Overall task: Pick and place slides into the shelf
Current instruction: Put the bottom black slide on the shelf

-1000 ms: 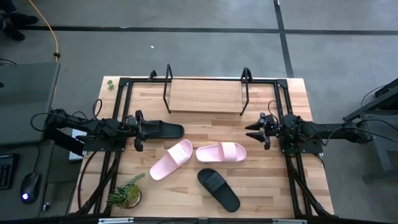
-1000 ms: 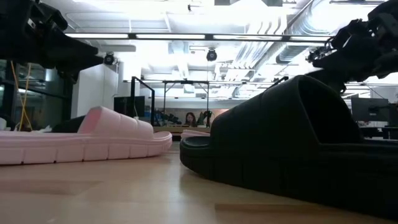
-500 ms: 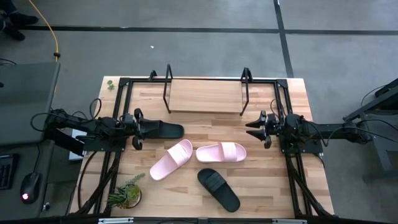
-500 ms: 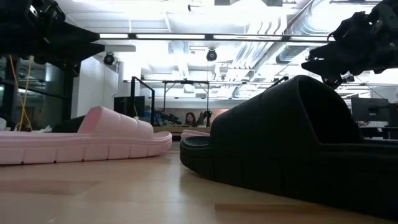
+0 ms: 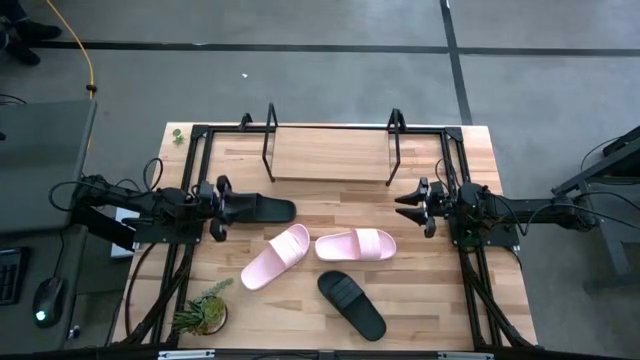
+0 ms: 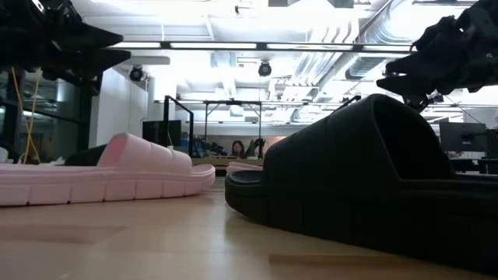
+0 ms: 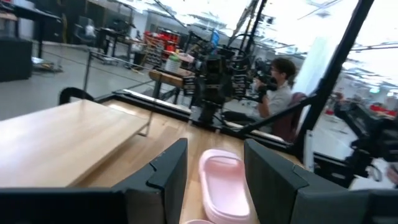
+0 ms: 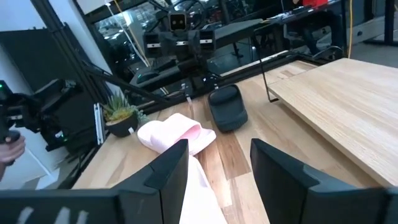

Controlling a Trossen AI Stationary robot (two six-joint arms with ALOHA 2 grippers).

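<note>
Several slides lie soles down on the wooden table (image 5: pixel 440 290). One black slide (image 5: pixel 268 210) lies just ahead of my left gripper (image 5: pixel 222 209), another black slide (image 5: pixel 352 305) near the front edge. Two pale pink slides (image 5: pixel 275 257) (image 5: pixel 357 244) lie in the middle. The shelf (image 5: pixel 330 155) stands at the far edge, its wooden board bare. My left gripper (image 7: pixel 214 180) is open, level, pointing toward the table's right. My right gripper (image 5: pixel 412 207) (image 8: pixel 217 174) is open too, facing it from the right side. Neither touches a slide.
A black metal frame (image 5: pixel 196 180) runs around the table. A small potted plant (image 5: pixel 205 312) stands at the near left corner. Bare wood lies between the shelf and the slides. A seated person (image 7: pixel 283 87) shows beyond the table's right side.
My left gripper has tipped its fingers a little upward without leaving its place. The slides lie as before.
</note>
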